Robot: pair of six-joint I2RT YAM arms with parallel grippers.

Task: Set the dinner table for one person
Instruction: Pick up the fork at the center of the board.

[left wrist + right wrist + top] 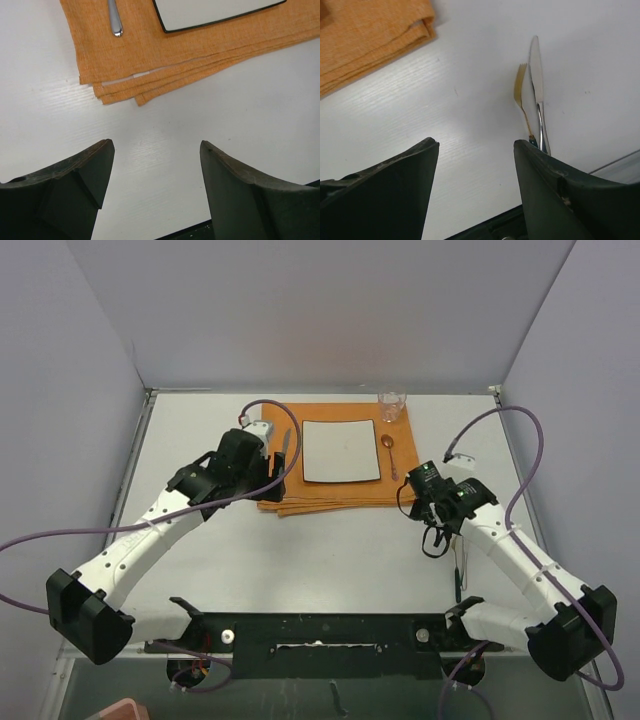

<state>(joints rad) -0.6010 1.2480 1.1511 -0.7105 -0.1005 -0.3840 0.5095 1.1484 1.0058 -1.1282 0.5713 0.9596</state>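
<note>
Orange woven cloth (330,492), folded in layers by the far edge of the matte white desk (340,560) under both arms, carries a silver utensil (114,20), a square plate (341,450), a coppery spoon (389,452) and a clear glass (391,405); the left pincer (155,145) hangs wide open and empty left of centre. Toward the right edge the right pincer (476,142), spread and empty, hovers by a gold fork (521,95) and silver knife (536,65) lying together; I would pinch one thin, slick handle alone, coming in low.
</note>
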